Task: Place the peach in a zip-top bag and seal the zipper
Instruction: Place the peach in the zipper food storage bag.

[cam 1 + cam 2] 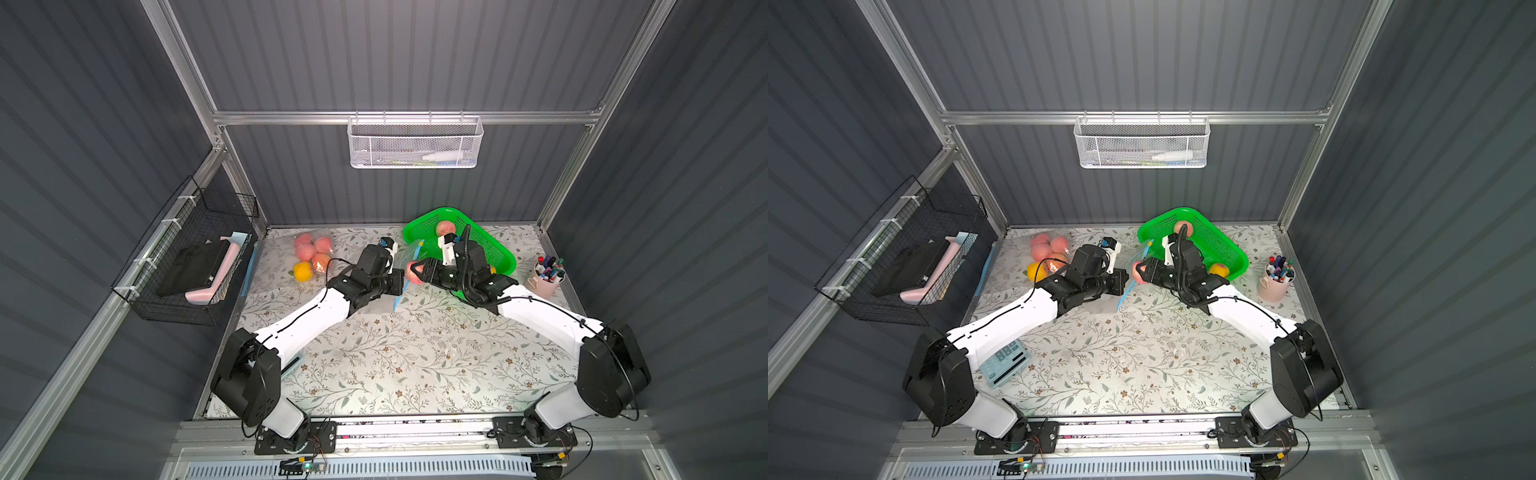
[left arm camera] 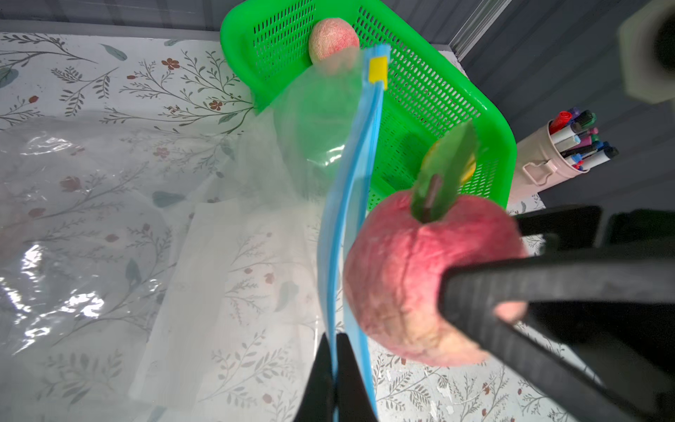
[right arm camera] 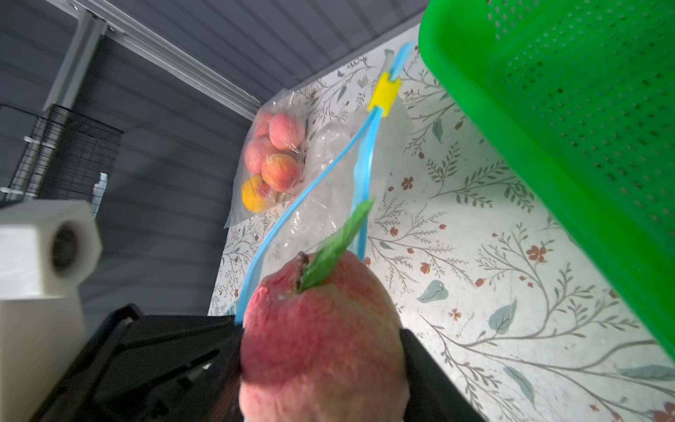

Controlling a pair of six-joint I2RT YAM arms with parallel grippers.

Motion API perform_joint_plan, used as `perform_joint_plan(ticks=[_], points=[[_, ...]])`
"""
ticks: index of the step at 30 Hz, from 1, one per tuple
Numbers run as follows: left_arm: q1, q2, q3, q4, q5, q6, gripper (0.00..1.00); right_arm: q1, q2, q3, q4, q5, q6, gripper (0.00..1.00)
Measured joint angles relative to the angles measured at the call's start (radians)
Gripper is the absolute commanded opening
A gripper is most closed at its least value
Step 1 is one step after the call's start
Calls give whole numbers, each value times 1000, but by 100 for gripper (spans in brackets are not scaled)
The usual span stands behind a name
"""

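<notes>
Left gripper (image 2: 334, 380) pinched tight on blue rim of clear zip-top bag (image 2: 314, 120). Right gripper (image 3: 323, 365) half-spread, clasping red-pink leafed peach (image 1: 412, 273), frame centre, beside rim. Pink marker cup (image 2: 548, 157): left wrist view only, not right.

Deep red-pink peach (image 2: 401, 285) with pale yellowish underside and green leaf (image 2: 449, 160), lower right of the frame. Clear zip-top bag (image 2: 314, 117) edged in light blue, with yellow slider (image 2: 378, 70). Bright green perforated basket (image 2: 431, 91), upper middle. White table cover (image 2: 146, 84) printed with grey-green sprigs and rust-red flowers.
</notes>
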Motion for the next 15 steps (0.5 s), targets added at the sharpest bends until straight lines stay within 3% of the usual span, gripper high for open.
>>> perform_joint_plan(ticks=[15], points=[[0,3,15,-24,59,-74,0,-5,-10,-125,338,-134,202,53]])
